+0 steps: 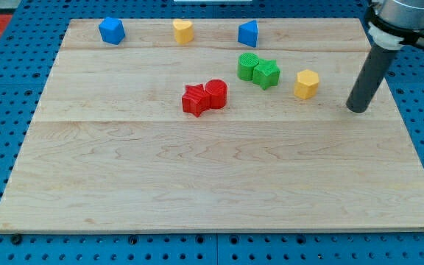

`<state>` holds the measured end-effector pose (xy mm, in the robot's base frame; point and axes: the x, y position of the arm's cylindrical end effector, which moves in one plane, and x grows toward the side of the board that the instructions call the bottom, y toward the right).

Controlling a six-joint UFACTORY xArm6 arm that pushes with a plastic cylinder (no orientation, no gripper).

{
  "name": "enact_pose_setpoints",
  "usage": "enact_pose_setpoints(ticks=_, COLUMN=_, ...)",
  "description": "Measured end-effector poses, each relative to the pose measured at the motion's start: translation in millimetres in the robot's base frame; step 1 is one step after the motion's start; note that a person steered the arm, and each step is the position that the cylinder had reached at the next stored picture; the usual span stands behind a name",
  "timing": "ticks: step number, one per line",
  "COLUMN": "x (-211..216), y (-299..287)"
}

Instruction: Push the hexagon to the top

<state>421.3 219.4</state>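
A yellow hexagon block (307, 84) lies on the wooden board (212, 177) at the view's right, a little above the middle height. My tip (357, 109) rests on the board to the right of the hexagon and slightly lower, with a clear gap between them. The dark rod rises from it to the view's top right corner.
Two green blocks (258, 70) touch each other just left of the hexagon. A red star (195, 99) and a red cylinder (216, 93) touch near the centre. Along the top edge lie a blue block (112, 30), a yellow block (183, 31) and another blue block (248, 34).
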Motion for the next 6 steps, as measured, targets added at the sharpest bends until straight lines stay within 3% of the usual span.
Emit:
enact_pose_setpoints(ticks=2, x=1.0, y=-65.5)
enact_pose_setpoints(ticks=5, x=-104.7, y=-56.6)
enact_pose_setpoints(ticks=6, x=-112.2, y=-53.9)
